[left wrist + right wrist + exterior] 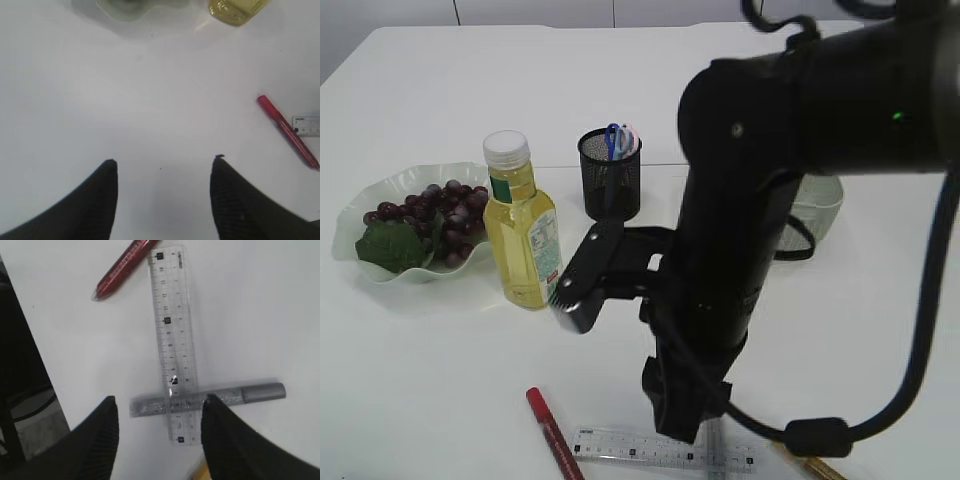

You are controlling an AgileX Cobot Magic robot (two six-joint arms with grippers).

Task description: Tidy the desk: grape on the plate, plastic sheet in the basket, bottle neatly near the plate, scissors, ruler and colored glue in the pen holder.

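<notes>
The clear ruler (174,340) lies on the table across a silver glue pen (260,392), with a red glue pen (122,267) at its far end. My right gripper (159,398) hovers open above the ruler's near end, holding nothing. From outside, the right gripper (690,420) points down at the ruler (660,448). My left gripper (165,160) is open over bare table, left of the red glue pen (287,130). Grapes (440,215) lie on the plate (360,200) and the bottle (523,225) stands beside it. Scissors (618,140) stand in the pen holder (610,180). The plastic sheet is out of view.
A pale basket (825,205) sits at the right, mostly hidden behind the right arm. A gold pen (815,465) lies at the table's front edge, right of the ruler. The red glue pen (552,432) lies left of the ruler.
</notes>
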